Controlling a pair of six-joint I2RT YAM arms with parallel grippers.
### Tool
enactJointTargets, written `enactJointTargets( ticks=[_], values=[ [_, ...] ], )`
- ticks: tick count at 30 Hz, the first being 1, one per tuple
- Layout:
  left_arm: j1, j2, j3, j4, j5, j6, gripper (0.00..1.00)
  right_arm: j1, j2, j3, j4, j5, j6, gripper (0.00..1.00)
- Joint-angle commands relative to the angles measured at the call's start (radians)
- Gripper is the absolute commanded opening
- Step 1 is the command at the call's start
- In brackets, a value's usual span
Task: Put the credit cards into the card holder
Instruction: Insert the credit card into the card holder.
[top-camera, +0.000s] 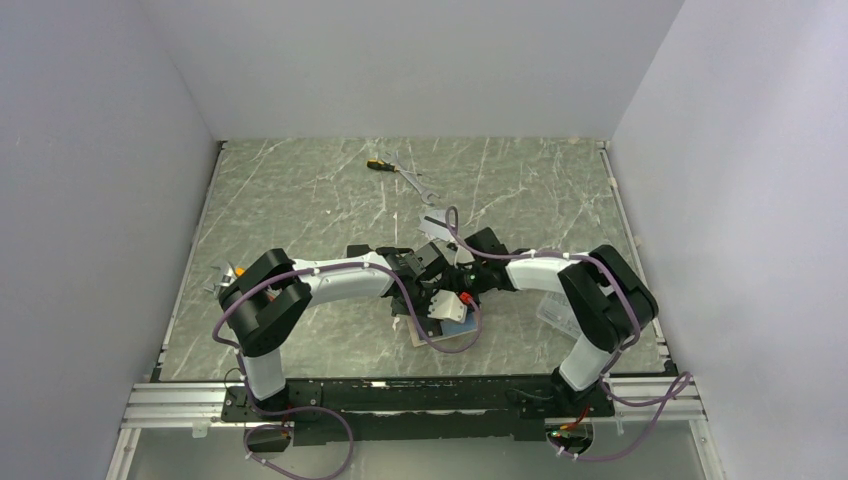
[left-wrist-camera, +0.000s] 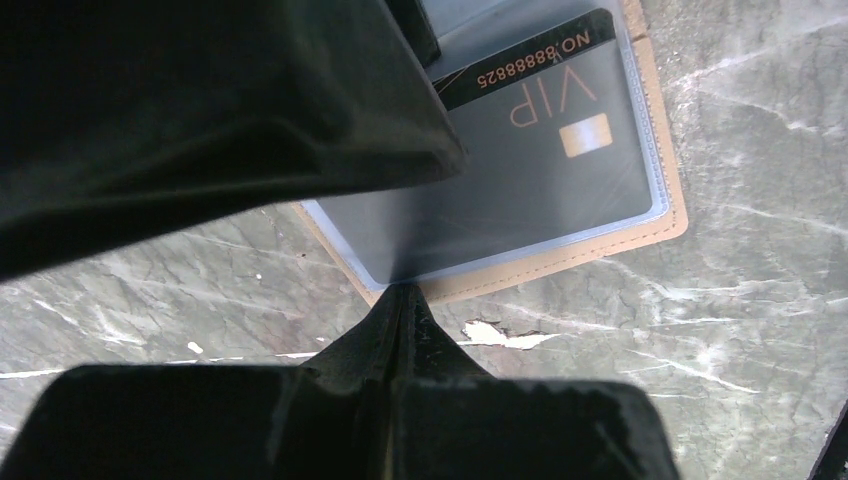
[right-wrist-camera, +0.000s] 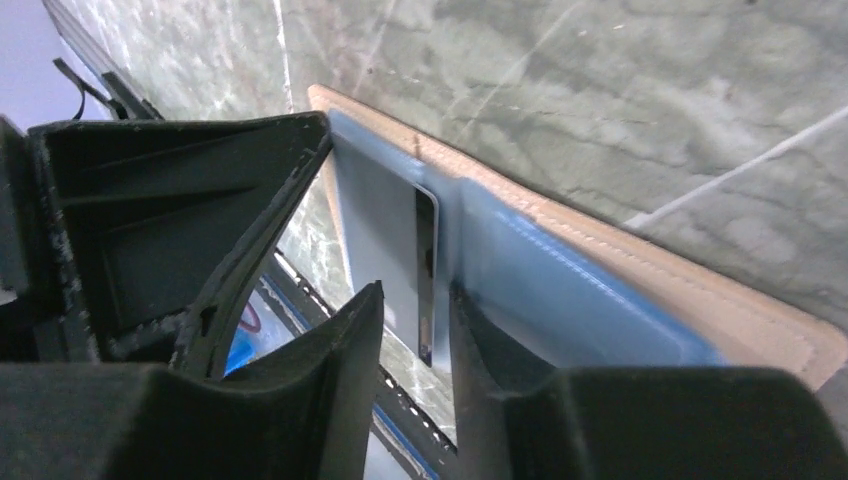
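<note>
The tan card holder lies open on the marble table in front of both arms, low in the top view. A black VIP credit card sits under its clear sleeve. My left gripper is shut, its tips resting at the sleeve's near edge. My right gripper stands open over the holder's blue panel. The black band of the VIP card, flat in its sleeve, shows between its fingers. Another silver credit card lies on the table behind the grippers.
A yellow-handled screwdriver and wrenches lie at the back. A clear plastic box sits under the right arm. Small items lie by the left wall. The two arms crowd together over the holder.
</note>
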Motion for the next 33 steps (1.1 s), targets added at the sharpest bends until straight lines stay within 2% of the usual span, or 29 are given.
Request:
enactJointTargets(
  ticks=[1, 4, 12, 19, 22, 23, 25, 26, 28, 30, 31, 32, 33],
  values=[
    [0.008, 0.036, -0.014, 0.066, -0.028, 0.029, 0.02, 0.005, -0.062, -0.018, -0.002, 0.047, 0.03, 0.39],
    [0.017, 0.028, -0.013, 0.062, -0.027, 0.028, 0.02, -0.01, -0.088, -0.004, -0.044, 0.079, 0.022, 0.46],
    [0.093, -0.047, 0.069, -0.014, -0.01, -0.009, 0.03, -0.079, -0.171, 0.043, -0.143, 0.151, 0.008, 0.5],
    [0.151, -0.158, 0.185, -0.095, -0.077, -0.038, 0.16, -0.149, -0.198, 0.174, -0.208, 0.207, -0.012, 0.56],
    [0.162, -0.19, 0.222, -0.105, -0.099, -0.048, 0.31, -0.171, -0.186, 0.263, -0.242, 0.272, -0.028, 0.61],
    [0.168, -0.195, 0.238, -0.108, -0.143, -0.047, 0.34, -0.177, -0.181, 0.288, -0.243, 0.292, -0.031, 0.63],
    [0.184, -0.205, 0.28, -0.105, -0.194, -0.048, 0.47, -0.188, -0.162, 0.336, -0.231, 0.309, -0.03, 0.71],
    [0.195, -0.21, 0.304, -0.099, -0.224, -0.052, 0.51, -0.195, -0.147, 0.363, -0.23, 0.307, -0.028, 0.74],
    [0.238, -0.209, 0.365, -0.095, -0.263, -0.078, 0.47, -0.21, -0.113, 0.411, -0.227, 0.3, -0.03, 0.79],
    [0.305, -0.199, 0.42, -0.129, -0.225, -0.11, 0.53, -0.223, -0.082, 0.45, -0.223, 0.317, -0.035, 0.82],
    [0.337, -0.189, 0.425, -0.126, -0.203, -0.126, 0.93, -0.231, -0.066, 0.465, -0.214, 0.318, -0.036, 0.82],
    [0.368, -0.173, 0.427, -0.128, -0.186, -0.139, 0.99, -0.235, -0.048, 0.478, -0.203, 0.322, -0.04, 0.82],
    [0.389, -0.143, 0.439, -0.148, -0.16, -0.148, 0.99, -0.24, -0.029, 0.49, -0.19, 0.331, -0.044, 0.82]
  ],
)
